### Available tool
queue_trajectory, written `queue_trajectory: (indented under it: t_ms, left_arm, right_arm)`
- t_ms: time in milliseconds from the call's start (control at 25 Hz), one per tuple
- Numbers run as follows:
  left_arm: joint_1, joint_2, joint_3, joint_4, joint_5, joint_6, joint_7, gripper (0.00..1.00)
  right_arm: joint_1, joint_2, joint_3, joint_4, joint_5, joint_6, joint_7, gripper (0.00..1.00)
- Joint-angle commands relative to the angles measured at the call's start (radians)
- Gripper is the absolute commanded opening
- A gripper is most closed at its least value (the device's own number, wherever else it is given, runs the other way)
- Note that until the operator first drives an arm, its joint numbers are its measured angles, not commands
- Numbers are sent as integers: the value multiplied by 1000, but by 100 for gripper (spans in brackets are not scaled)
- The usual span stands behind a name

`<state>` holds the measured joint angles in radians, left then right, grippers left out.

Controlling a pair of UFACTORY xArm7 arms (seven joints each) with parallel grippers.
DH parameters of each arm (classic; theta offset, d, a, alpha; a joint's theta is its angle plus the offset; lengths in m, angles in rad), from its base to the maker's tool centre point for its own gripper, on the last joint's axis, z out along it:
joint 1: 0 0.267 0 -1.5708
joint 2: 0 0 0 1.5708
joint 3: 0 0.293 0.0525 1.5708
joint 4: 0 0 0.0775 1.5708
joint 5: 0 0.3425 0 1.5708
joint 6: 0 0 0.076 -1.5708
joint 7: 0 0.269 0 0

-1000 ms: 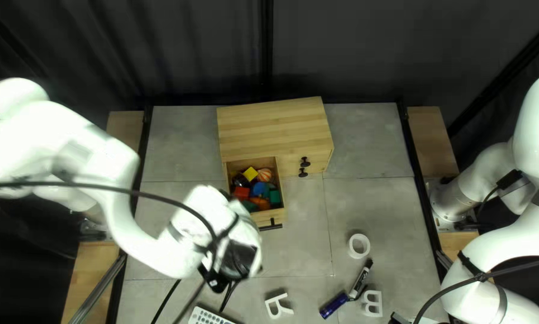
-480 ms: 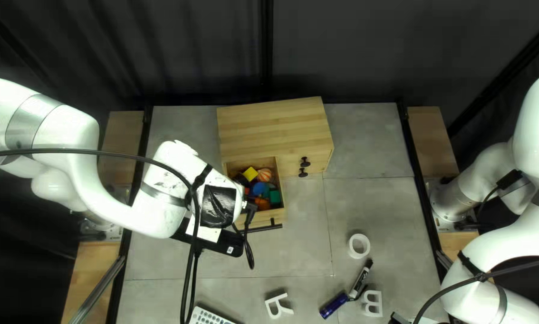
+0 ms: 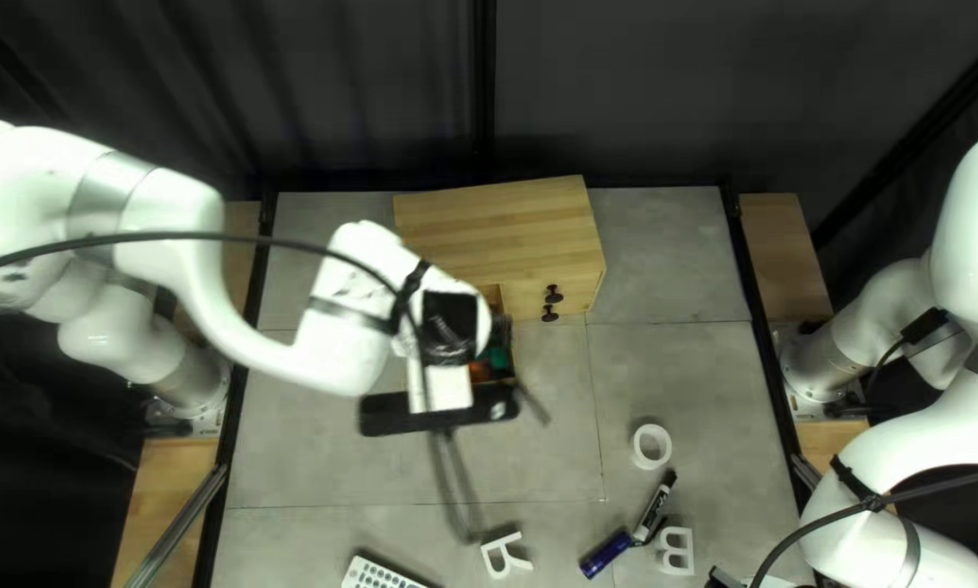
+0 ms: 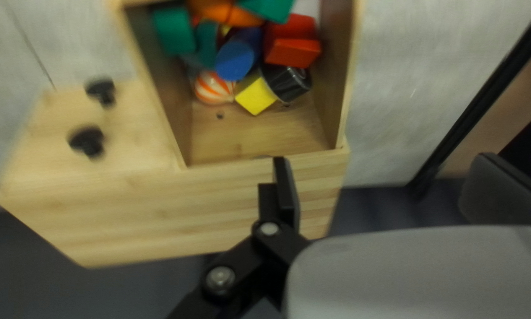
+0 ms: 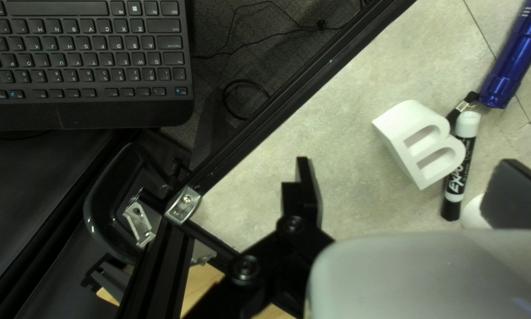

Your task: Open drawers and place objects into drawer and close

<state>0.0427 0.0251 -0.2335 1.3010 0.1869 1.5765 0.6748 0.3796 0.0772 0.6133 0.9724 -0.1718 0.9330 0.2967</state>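
Observation:
In the top left view my left gripper is over the pulled-out drawer of the wooden cabinet, hiding most of it. The left wrist view shows this gripper open and empty, with the cabinet beyond it. Inside the drawer lie a yellow block, a blue piece, a red block, a striped ball and several others. My right gripper shows at the near edge; its wrist view has it open, beside a white letter B.
A tape roll, marker, blue flashlight, white letter R and pale remote lie on the nearer table. Two black knobs stick out beside the drawer. A keyboard is past the table's frame.
My left arm has swung from the near part of the table toward the cabinet, then right across the drawer, turning its wrist. The right arm and the loose table objects have stayed put.

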Motion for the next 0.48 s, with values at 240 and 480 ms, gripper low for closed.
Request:
queue_trajectory:
  t_ms: [240, 480]
  left_arm:
    - [-5, -58, -5, -37, -55, -28, -143, 100]
    - [15, -1, 15, 25, -51, -36, -112, 100]
  right_arm:
    - [0, 0, 0, 0, 0, 0, 0, 100]
    - [0, 0, 0, 0, 0, 0, 0, 100]
